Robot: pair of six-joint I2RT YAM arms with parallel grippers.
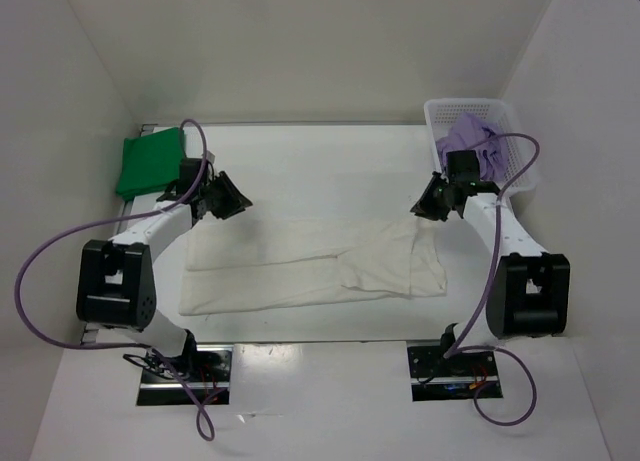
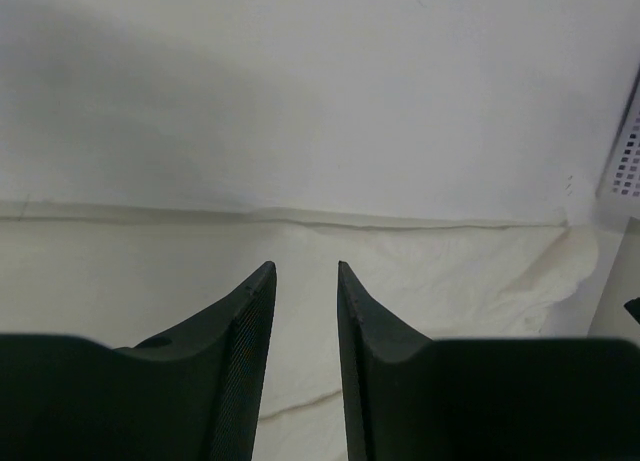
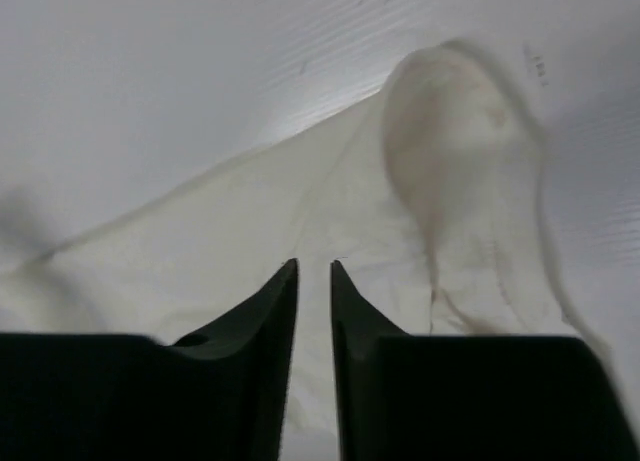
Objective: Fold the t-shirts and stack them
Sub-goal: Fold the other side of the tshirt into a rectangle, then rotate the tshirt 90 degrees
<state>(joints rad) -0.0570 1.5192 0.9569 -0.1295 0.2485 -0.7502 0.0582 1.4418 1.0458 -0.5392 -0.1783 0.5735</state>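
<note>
The white t-shirt (image 1: 310, 266) lies across the middle of the table, long and partly folded, with its right end doubled over. My left gripper (image 1: 228, 196) hovers above the shirt's back left corner. It is open, with only cloth (image 2: 430, 271) showing beyond the gap (image 2: 305, 266). My right gripper (image 1: 430, 199) hangs over the shirt's back right corner. Its jaws stand a narrow gap apart (image 3: 314, 263) with nothing between them, above the blurred white cloth (image 3: 200, 251). The green t-shirt (image 1: 150, 161) lies folded at the back left. The lavender t-shirt (image 1: 470, 136) is bunched in the basket.
A white perforated basket (image 1: 505, 116) stands at the back right, close behind the right arm; its edge (image 2: 625, 151) shows in the left wrist view. White walls enclose the table on three sides. Both arm bases sit at the near edge.
</note>
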